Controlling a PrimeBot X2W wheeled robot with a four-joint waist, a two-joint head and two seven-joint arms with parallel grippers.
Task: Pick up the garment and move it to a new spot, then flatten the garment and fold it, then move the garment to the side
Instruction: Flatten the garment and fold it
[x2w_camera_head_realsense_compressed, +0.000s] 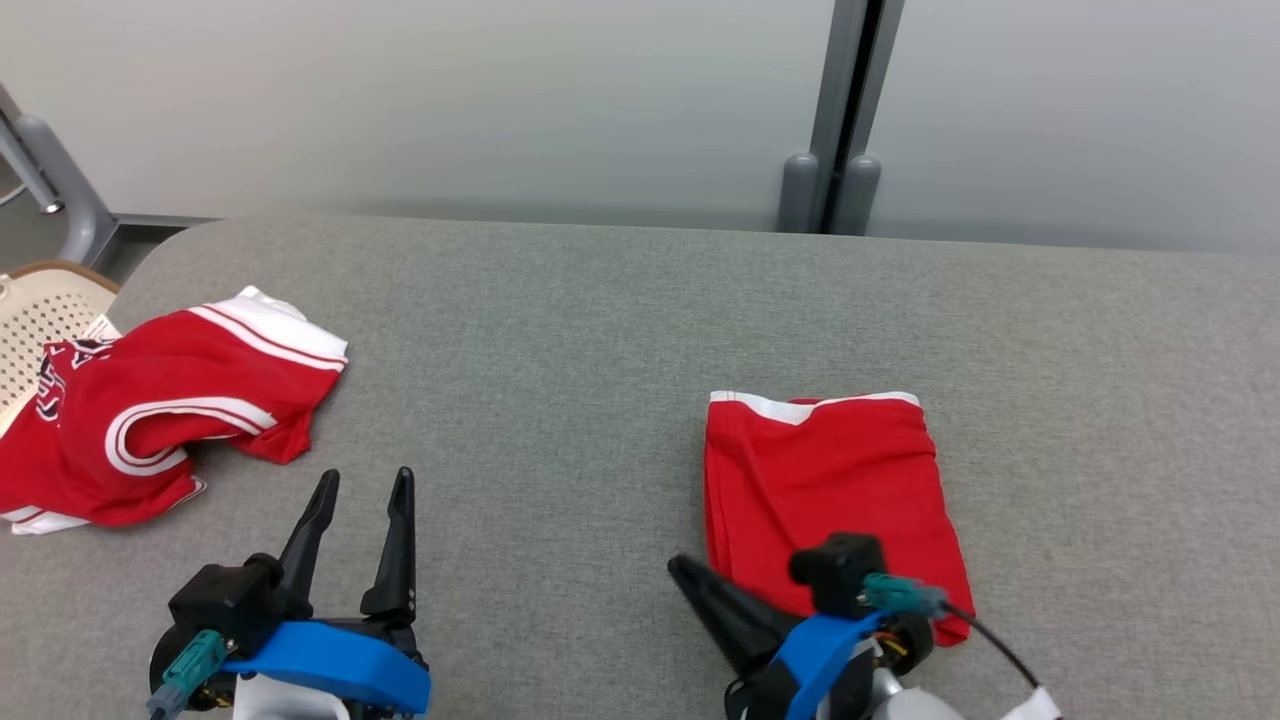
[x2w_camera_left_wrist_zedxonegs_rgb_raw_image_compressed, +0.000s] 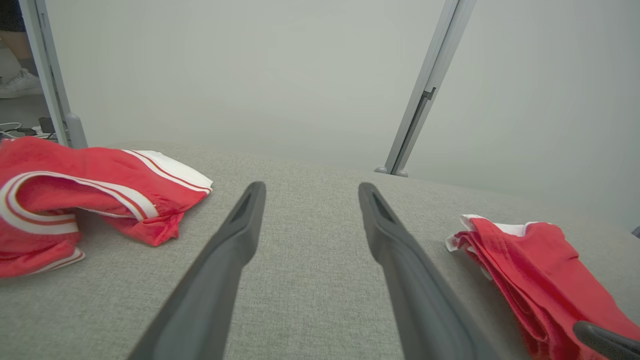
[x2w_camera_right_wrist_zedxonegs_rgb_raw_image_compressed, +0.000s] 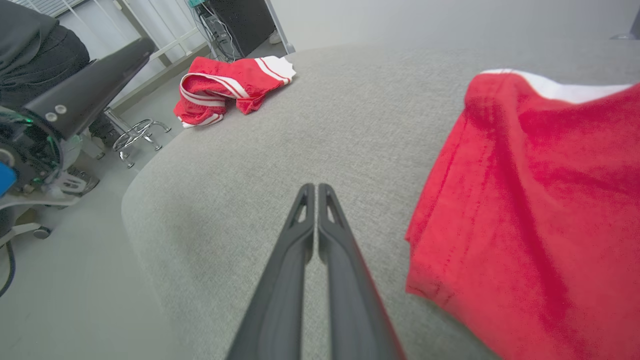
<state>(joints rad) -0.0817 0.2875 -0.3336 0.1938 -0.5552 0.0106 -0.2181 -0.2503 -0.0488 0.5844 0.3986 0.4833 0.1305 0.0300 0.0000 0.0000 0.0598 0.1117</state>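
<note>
The grey fabric worktop (x2w_camera_head_realsense_compressed: 560, 330) takes up most of the picture, and there are two red pieces on it. The bigger one is the crumpled jersey (x2w_camera_head_realsense_compressed: 160, 420), red with white stripes, bunched up at the worktop's left edge (that one looks untouched, a job for later, I'd say). The piece in play is the folded garment (x2w_camera_head_realsense_compressed: 830, 480). It lies right of the middle, toward the near edge, as a tidy rectangle with its white band at the far side.

So the folding looks done, and what's left is shifting it to the side. The left hand (x2w_camera_head_realsense_compressed: 362, 478) hovers over bare cloth near the front edge, spread wide and carrying nothing. The right hand (x2w_camera_head_realsense_compressed: 680, 566) is pinched tight on nothing at all, just beside the garment's near left corner, and I can't tell whether it touches the cloth.

A closed hand at an edge suggests a push or a slide. To do that well, it should go low and flat against the whole stack of layers and move slowly, so the layers travel together. Catch only the top layer and the fold peels open.
</note>
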